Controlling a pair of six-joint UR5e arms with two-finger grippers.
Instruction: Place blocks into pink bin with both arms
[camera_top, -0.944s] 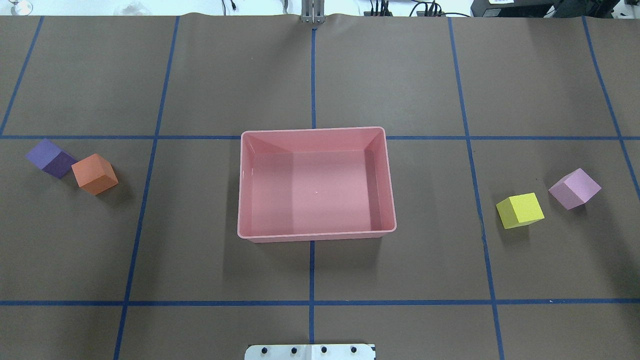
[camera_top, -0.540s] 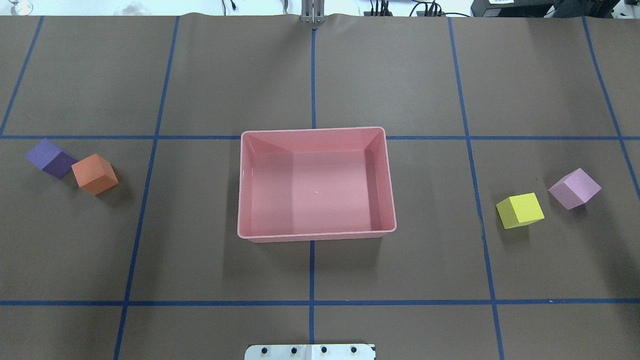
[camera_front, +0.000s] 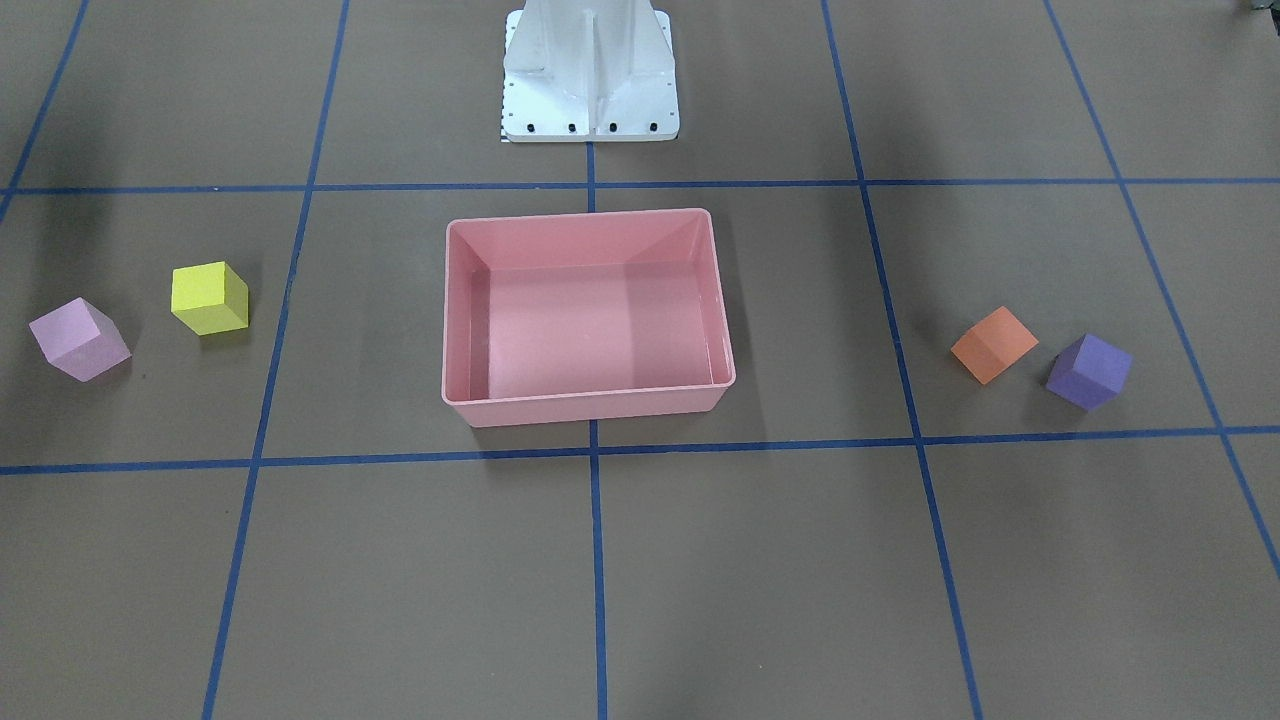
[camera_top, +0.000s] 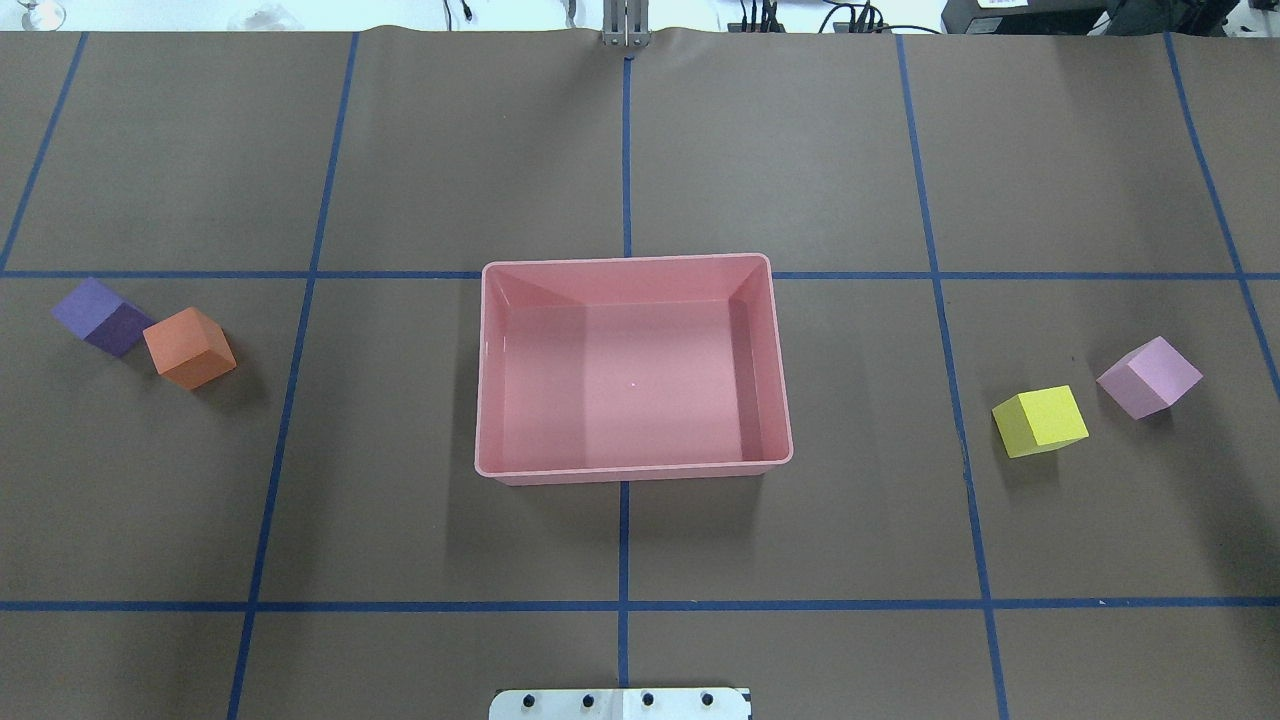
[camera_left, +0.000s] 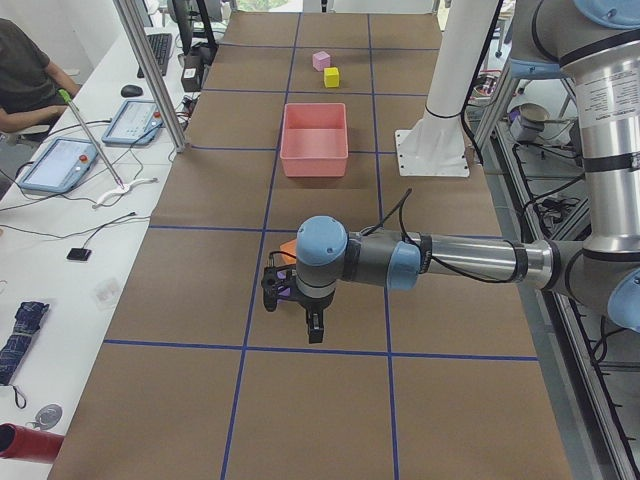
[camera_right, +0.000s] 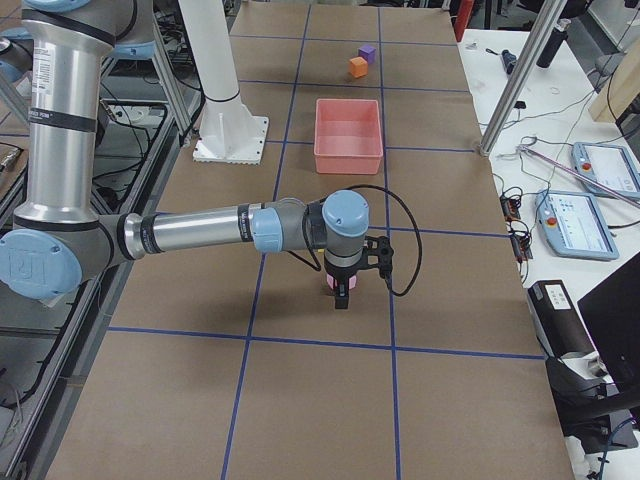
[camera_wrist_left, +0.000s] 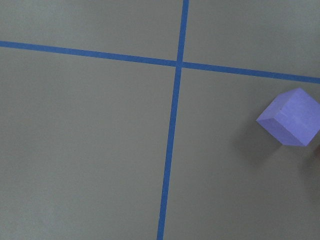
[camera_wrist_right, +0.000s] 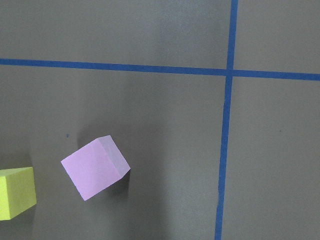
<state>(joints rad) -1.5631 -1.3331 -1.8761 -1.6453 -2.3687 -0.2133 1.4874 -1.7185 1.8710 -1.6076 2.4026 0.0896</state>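
Note:
The pink bin (camera_top: 630, 470) stands empty at the table's middle. The purple block (camera_top: 100, 315) and the orange block (camera_top: 188, 347) lie close together at the left. The yellow block (camera_top: 1040, 420) and the lilac block (camera_top: 1150, 376) lie at the right. Neither gripper shows in the overhead or front view. In the exterior left view my left gripper (camera_left: 292, 305) hangs over the purple and orange blocks. In the exterior right view my right gripper (camera_right: 343, 292) hangs over the lilac block. Both grippers are open. The left wrist view shows the purple block (camera_wrist_left: 292, 117); the right wrist view shows the lilac block (camera_wrist_right: 94, 167).
The white pedestal base (camera_front: 590, 70) stands behind the bin on the robot's side. Blue tape lines (camera_top: 623, 605) grid the brown table. Desks with tablets (camera_left: 60, 165) and a seated person (camera_left: 25, 80) flank the table's far side.

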